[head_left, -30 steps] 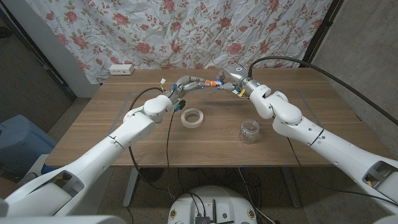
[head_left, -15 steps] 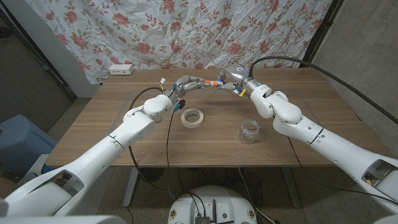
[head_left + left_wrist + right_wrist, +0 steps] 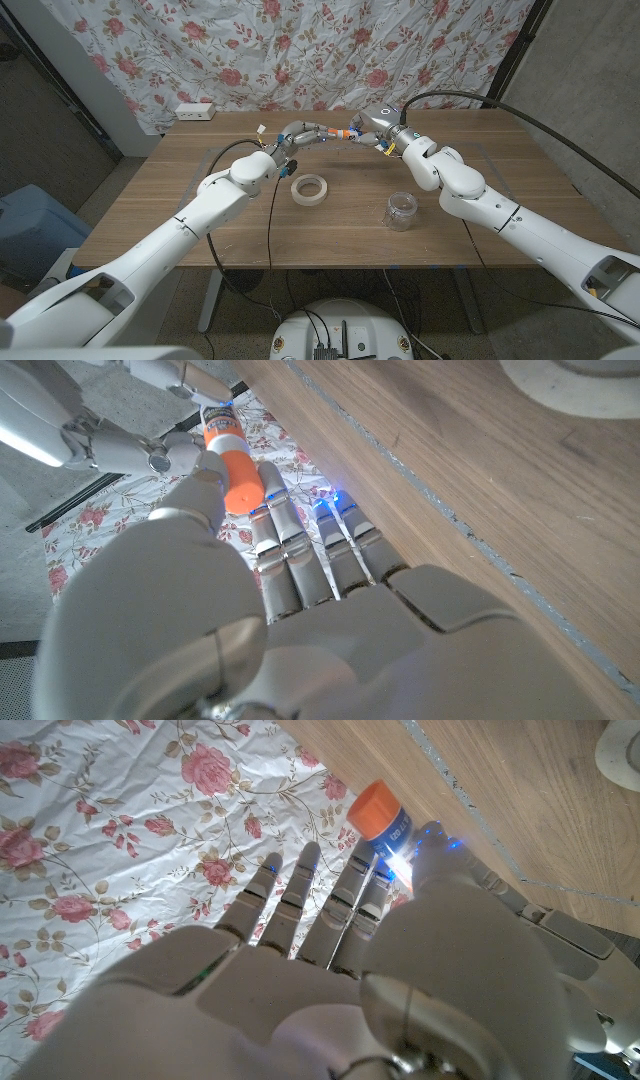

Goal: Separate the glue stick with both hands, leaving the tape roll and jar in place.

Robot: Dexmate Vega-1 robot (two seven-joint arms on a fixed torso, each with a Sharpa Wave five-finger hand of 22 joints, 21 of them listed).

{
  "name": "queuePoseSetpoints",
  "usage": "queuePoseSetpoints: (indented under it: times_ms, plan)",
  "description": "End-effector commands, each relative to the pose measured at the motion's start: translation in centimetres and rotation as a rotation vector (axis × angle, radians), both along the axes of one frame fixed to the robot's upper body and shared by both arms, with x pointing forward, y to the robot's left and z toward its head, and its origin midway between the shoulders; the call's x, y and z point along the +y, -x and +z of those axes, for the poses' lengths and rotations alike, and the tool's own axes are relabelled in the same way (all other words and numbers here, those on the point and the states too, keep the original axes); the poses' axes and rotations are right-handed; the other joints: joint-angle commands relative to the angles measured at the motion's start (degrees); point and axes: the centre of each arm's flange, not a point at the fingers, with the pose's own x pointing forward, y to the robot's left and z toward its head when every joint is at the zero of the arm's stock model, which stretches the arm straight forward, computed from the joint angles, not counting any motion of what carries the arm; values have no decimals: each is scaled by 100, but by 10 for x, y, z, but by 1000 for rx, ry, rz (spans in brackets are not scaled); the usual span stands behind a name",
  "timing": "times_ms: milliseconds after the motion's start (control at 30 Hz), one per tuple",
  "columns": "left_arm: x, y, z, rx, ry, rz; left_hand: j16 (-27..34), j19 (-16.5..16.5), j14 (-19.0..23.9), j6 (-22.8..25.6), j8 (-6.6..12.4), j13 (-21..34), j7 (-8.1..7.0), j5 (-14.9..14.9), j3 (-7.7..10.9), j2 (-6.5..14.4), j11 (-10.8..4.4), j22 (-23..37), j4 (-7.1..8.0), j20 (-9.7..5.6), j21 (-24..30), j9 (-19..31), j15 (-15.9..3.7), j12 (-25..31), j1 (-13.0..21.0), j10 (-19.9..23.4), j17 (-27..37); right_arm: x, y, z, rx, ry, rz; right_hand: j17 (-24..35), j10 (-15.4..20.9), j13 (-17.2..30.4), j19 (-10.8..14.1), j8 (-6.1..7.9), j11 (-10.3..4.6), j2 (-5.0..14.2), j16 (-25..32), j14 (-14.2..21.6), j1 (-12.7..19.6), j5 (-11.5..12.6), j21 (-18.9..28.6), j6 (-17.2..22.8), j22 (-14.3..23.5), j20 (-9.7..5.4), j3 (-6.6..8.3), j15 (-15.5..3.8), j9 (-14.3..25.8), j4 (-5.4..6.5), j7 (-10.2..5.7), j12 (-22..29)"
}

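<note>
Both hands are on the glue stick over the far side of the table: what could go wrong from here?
1. The glue stick is held in the air between the left hand and right hand; a part may slip free and drop when they pull apart.
2. In the left wrist view the orange cap seems held by fingertips, a thin grip.
3. A dropped piece could hit the tape roll or jar.

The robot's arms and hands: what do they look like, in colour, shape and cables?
Both arms are glossy white with rounded shells. A black cable runs along each. The left hand and right hand are light grey, with jointed fingers. Small blue lights glow on the fingers in the wrist views.
</note>
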Motion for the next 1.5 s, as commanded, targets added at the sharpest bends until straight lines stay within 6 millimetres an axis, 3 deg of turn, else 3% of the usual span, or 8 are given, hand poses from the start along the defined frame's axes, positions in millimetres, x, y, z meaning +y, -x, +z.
queuePoseSetpoints:
  times_ms: [33,1500]
  plan:
    - [2,3,1,0,2,11,-17,9,46,382,25,10,144,21,-29,43,-176,13,9,-15,-11,51,-204,-8,-9,229,18,-2,1,-1,-15,3,-2,32,47,22,27,25,-2,84,39,50,105,34,-7,285,16,-41,-10,-732,17,1,-168,31]
    - [21,16,5,3,-26,65,-21,-11,34,357,-6,16,132,25,-99,42,-198,12,1,-9,-17,56,-167,-39,-36,214,17,-20,-5,0,-28,-13,3,64,8,24,36,-12,2,93,43,59,99,32,-8,278,16,-49,-13,-738,18,11,-170,19]
